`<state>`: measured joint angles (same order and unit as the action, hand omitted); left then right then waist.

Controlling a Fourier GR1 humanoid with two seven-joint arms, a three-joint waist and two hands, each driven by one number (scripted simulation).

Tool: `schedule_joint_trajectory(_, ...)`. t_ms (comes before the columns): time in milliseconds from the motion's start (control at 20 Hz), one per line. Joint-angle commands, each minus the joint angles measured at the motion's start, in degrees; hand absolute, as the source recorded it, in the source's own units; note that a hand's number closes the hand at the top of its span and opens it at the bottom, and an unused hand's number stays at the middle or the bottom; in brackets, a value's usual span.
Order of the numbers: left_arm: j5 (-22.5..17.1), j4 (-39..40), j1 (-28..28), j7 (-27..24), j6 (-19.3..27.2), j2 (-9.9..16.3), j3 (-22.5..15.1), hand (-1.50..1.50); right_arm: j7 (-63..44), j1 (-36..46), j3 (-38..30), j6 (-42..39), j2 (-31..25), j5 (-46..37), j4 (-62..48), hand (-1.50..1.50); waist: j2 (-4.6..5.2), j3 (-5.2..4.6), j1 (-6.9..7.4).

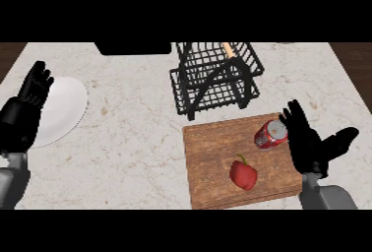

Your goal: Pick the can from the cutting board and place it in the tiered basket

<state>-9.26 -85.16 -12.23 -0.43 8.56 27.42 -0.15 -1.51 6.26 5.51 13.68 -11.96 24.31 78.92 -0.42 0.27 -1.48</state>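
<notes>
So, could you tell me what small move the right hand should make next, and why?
Probably move the right hand left toward the red can: its open fingers are still just right of the can on the cutting board, and nothing is grasped yet.

A cutting board (218,162) is being seen lying on the counter (138,128) toward the near right. A can (271,134) is lying on the board's far right part, and a pepper (243,174) is lying on the board nearer its middle, closer to the near edge than the can. A tiered basket (216,78) is standing on the counter just behind the board, near its far left corner. A plate (62,110) is lying at the counter's left side, well apart from the board. The left hand (33,91) is being held over the plate's left edge. The right hand (309,140) is being held just right of the can, over the board's right edge.
</notes>
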Motion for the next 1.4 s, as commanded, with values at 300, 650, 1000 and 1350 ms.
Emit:
schedule_joint_trajectory(300,0.5,-0.8,0.2,0.5,2.4,-6.6,-4.1,0.0,3.2,11.4,-16.1,-10.2,8.3,27.3,0.9,1.5,1.4,2.18,-1.25)
schedule_joint_trajectory(650,3.8,-1.8,0.8,0.2,6.1,-13.2,-10.2,0.0,-13.2,16.9,-6.7,-54.3,-8.7,39.7,-6.7,-1.5,1.59,0.34,4.08)
schedule_joint_trajectory(1000,6.0,-1.7,0.8,0.6,7.9,-14.6,-11.8,0.0,-15.2,22.4,-14.2,-79.0,-27.6,43.0,-13.6,-1.5,1.49,0.12,3.62)
schedule_joint_trajectory(1350,6.8,-1.6,1.4,1.7,8.9,-15.4,-12.7,0.0,-13.0,28.8,-19.7,-91.3,-37.2,27.3,-2.5,-1.5,0.64,0.07,2.7)
